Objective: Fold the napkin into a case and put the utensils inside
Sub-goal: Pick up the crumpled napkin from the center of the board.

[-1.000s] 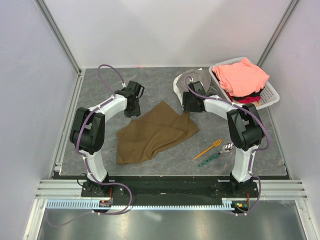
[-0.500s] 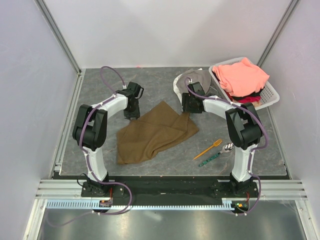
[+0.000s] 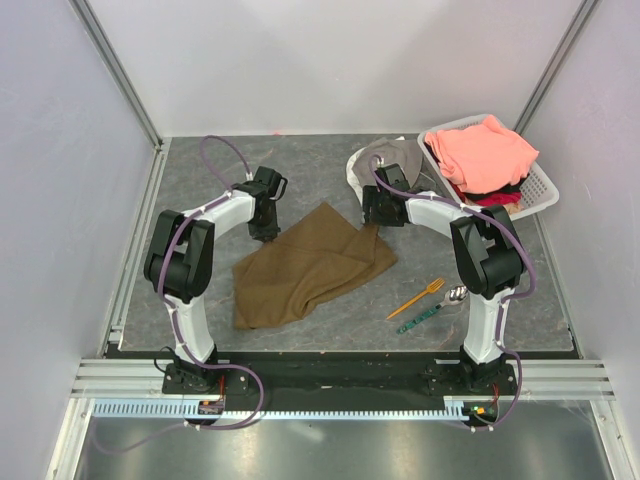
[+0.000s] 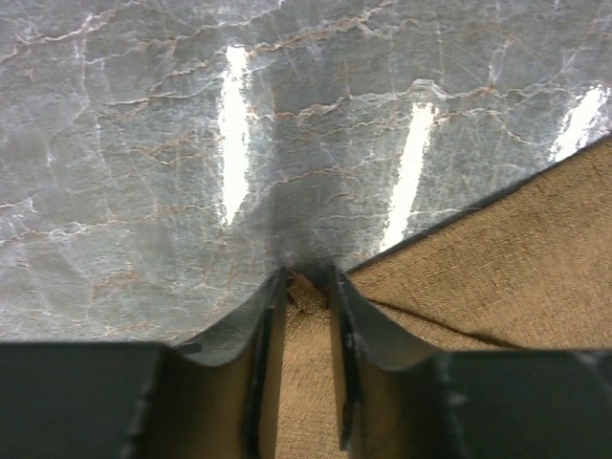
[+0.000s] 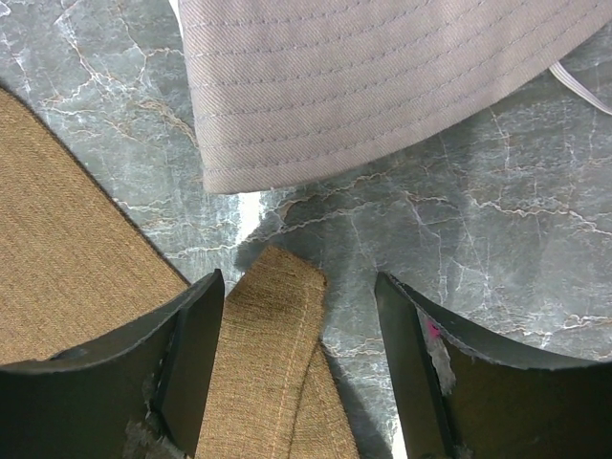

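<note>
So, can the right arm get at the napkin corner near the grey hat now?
Probably yes. The right pincer is open, with that corner of the napkin between its fingers. The grey hat lies just beyond, not touching it, so nothing seems to block.

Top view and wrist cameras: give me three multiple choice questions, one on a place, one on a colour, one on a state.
1. The orange fork lies: A in a cup; B on the table, right of the napkin; C on a shelf.
2. The top garment in the white basket is: A salmon pink; B blue; C yellow.
3. The right gripper is: A shut on a spoon; B shut empty; C open astride a napkin corner.
B, seen from above; A, the heap is pink; C, wide fingers flank the corner.
</note>
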Robot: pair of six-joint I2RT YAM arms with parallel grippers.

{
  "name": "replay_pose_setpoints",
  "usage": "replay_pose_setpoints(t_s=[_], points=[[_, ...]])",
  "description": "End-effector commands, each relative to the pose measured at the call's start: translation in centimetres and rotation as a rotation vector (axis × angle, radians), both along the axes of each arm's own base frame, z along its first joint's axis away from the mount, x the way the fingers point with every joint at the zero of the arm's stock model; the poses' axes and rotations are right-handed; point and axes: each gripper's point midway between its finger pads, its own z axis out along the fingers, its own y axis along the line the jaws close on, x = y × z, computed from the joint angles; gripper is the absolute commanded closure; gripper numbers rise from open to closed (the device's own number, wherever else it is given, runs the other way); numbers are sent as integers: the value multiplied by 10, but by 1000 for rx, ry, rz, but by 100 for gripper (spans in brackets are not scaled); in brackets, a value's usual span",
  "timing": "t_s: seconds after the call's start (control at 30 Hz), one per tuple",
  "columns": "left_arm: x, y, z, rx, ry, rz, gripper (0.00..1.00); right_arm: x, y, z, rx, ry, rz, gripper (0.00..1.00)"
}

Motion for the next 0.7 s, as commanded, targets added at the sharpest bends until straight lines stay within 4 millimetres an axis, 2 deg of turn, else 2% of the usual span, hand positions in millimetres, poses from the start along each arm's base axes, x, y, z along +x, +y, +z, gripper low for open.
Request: replay_pose_setpoints(t_s=[0.0, 0.1, 0.17, 0.3, 0.4, 0.5, 0.57, 0.67], points=[[-9, 5, 2, 12, 9, -6, 78, 6, 1, -11, 10, 14, -10, 27], [-10, 5, 3, 10, 3, -6, 92, 7, 3, -13, 26, 21, -18, 26], [-11, 6, 8, 7, -8, -4, 97, 5, 4, -13, 30, 26, -22, 27], [-12, 8, 22, 4, -45, 3, 98, 1, 9, -13, 65, 39, -15, 29], [-14, 10, 36, -6, -80, 6, 98, -3, 12, -11, 94, 35, -13, 35], [-15, 7, 51, -34, -115, 6, 98, -5, 20, -9, 139, 37, 0, 50], [-17, 5, 61, -59, -141, 16, 98, -5, 24, -9, 163, 40, 1, 55], [-21, -2, 68, -113, -159, 20, 98, -4, 29, -6, 187, 35, 15, 76]])
